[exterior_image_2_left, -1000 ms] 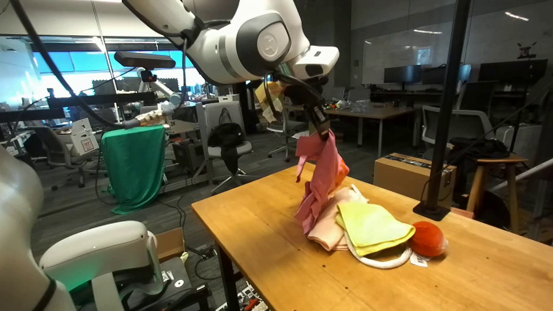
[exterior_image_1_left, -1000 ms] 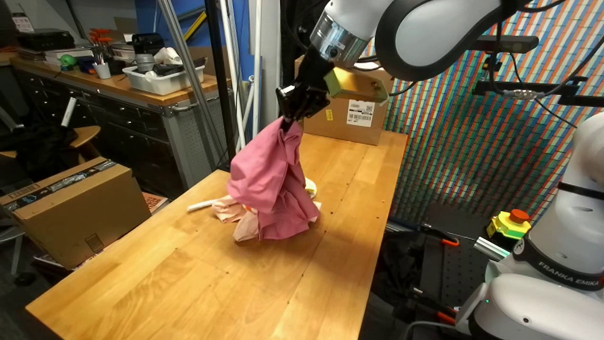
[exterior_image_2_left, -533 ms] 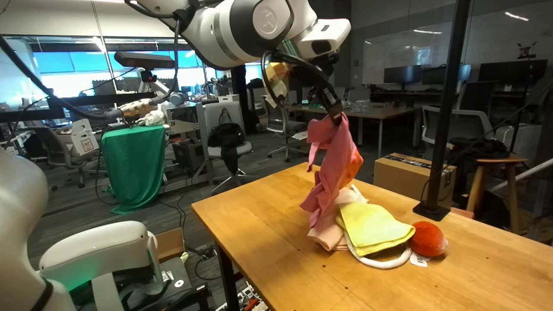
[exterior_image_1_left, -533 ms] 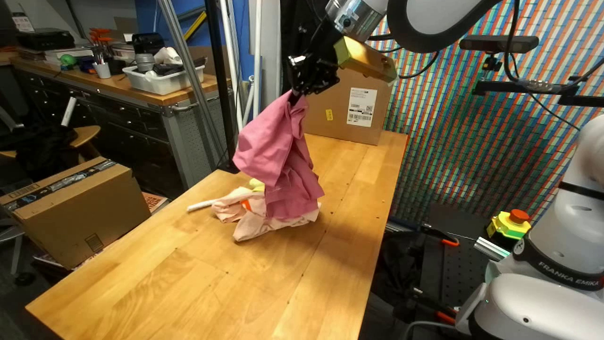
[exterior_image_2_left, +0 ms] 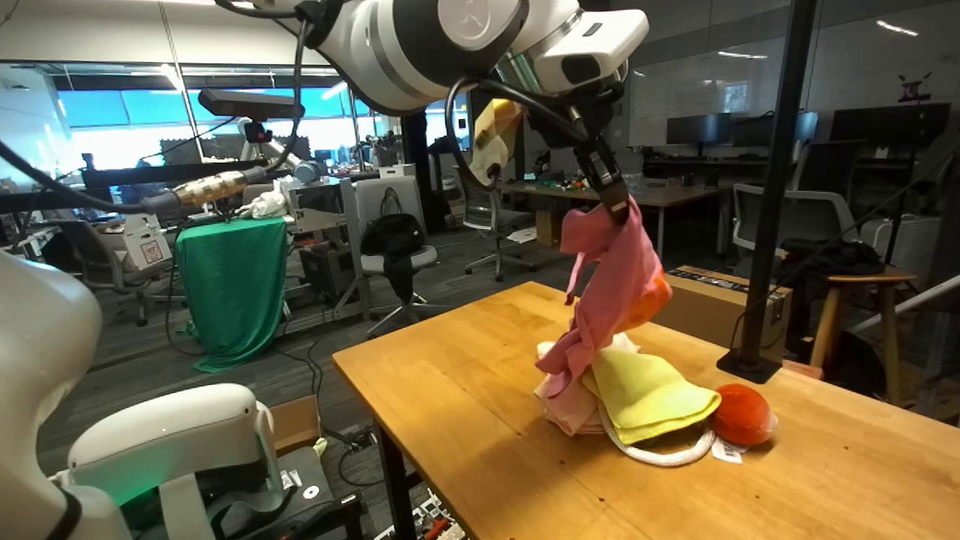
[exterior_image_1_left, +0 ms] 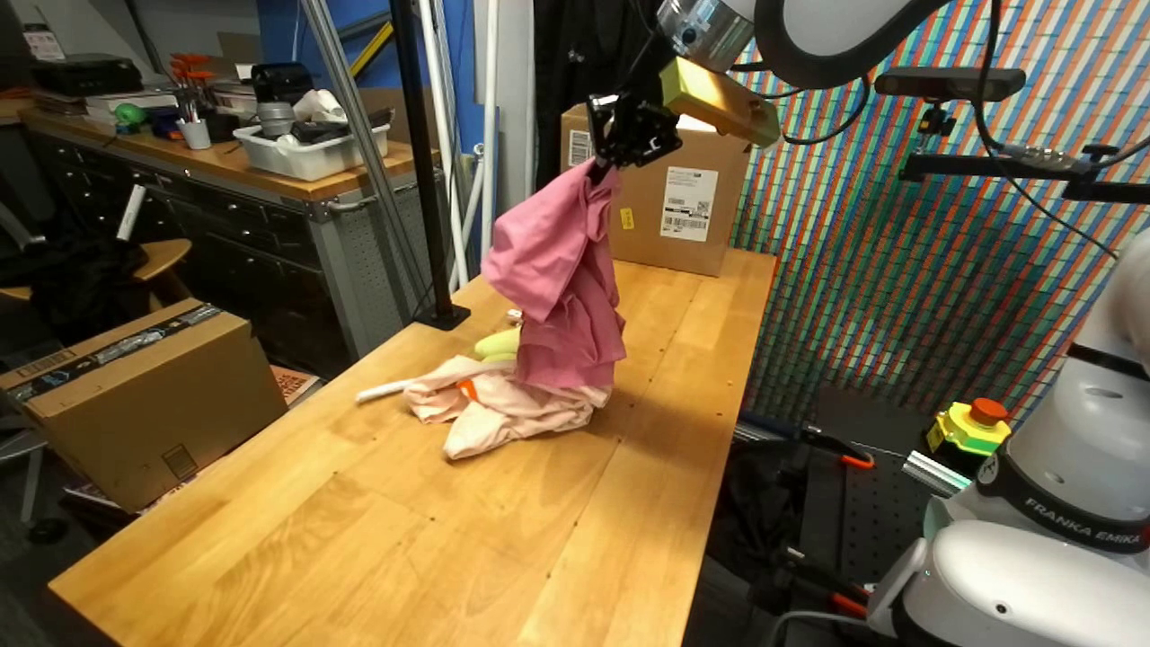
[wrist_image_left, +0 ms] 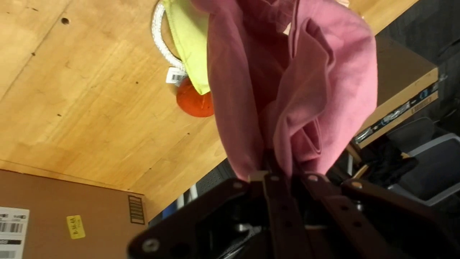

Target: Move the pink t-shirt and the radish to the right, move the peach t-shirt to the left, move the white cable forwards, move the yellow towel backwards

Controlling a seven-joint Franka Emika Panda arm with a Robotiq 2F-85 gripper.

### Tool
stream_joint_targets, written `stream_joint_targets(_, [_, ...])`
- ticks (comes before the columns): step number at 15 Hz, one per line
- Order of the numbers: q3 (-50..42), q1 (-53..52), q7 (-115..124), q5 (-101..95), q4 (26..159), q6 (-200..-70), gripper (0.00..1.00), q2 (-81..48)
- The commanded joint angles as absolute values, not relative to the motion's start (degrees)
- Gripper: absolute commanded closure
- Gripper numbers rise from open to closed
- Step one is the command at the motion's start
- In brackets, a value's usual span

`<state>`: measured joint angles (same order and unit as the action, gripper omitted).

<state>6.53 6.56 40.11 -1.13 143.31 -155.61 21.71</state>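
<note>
My gripper [exterior_image_1_left: 599, 171] is shut on the top of the pink t-shirt [exterior_image_1_left: 557, 261], which hangs down in folds; the grip also shows in an exterior view [exterior_image_2_left: 619, 212] and the wrist view [wrist_image_left: 282, 163]. The shirt's lower end hangs over the peach t-shirt [exterior_image_2_left: 566, 411]; I cannot tell if they touch. The peach t-shirt lies crumpled on the table [exterior_image_1_left: 512, 420]. The yellow towel [exterior_image_2_left: 652, 390] lies beside it, on the white cable [exterior_image_2_left: 667, 456], whose end sticks out in an exterior view [exterior_image_1_left: 382, 390]. The red radish [exterior_image_2_left: 742, 415] touches the towel; it also shows in the wrist view [wrist_image_left: 194, 102].
The wooden table [exterior_image_1_left: 359, 539] bears everything. A black pole [exterior_image_2_left: 765, 225] stands on its edge by the radish. A large cardboard box [exterior_image_1_left: 665, 207] stands at the table's far end. Another box [exterior_image_1_left: 153, 404] is beside the table, lower down.
My gripper has risen with the pink t-shirt and moved toward the towel and radish side, rightward in both exterior views. More of the peach t-shirt shows. The things on the table have not visibly moved.
</note>
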Motion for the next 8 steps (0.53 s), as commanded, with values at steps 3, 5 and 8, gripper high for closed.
stream_joint_targets(3, [7.24, 12.71, 45.76, -2.05, 146.31, -154.38, 0.93, 26.16])
stream_joint_targets(5, [7.36, 15.11, 48.07, -2.7, 146.99, -154.11, 0.93, 26.72])
stream_joint_targets(8, [6.66, 17.72, 50.2, -2.73, 147.89, -153.67, 0.93, 27.49])
